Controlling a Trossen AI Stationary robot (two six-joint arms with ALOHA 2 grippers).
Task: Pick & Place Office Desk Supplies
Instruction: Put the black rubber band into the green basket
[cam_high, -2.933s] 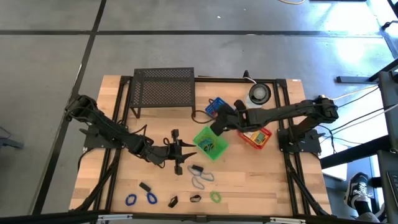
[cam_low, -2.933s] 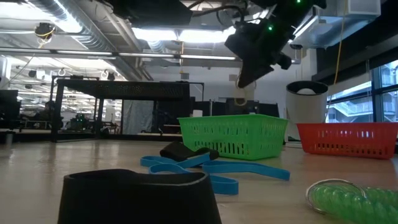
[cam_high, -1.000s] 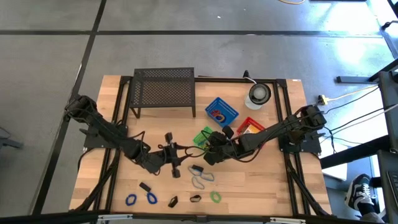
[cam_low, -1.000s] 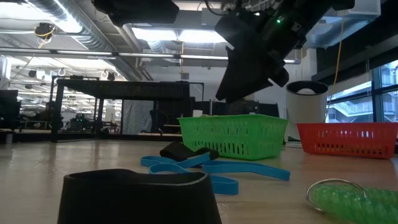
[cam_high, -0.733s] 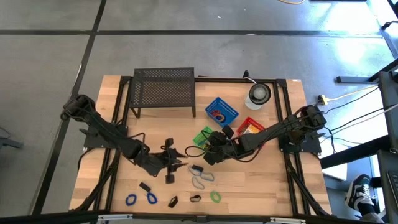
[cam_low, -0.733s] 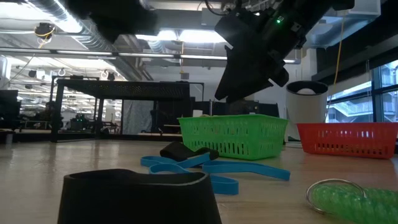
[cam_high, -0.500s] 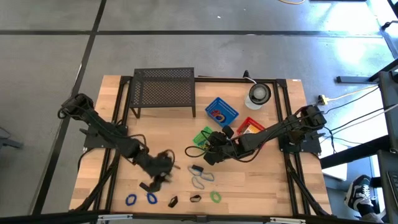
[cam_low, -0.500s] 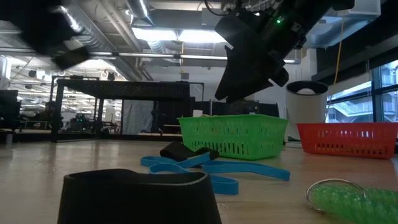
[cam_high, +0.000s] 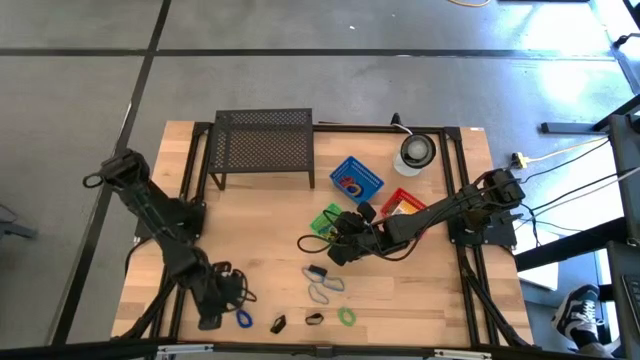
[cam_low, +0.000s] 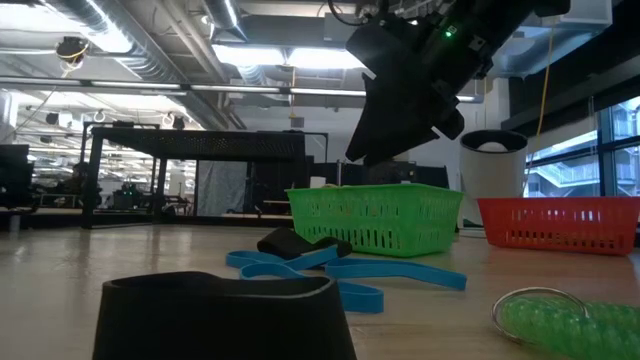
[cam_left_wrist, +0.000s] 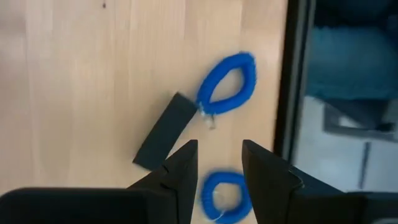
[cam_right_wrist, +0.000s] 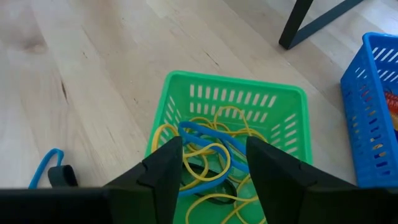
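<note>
While the right gripper (cam_right_wrist: 208, 171) hangs with jaws parted and empty over the green basket (cam_right_wrist: 292, 112) of bands, the left gripper (cam_left_wrist: 219, 163), jaws apart, hovers above a blue coil (cam_left_wrist: 227, 84) and black clip (cam_left_wrist: 165, 130) at the desk's near-left edge; next it must lower and clench.
</note>
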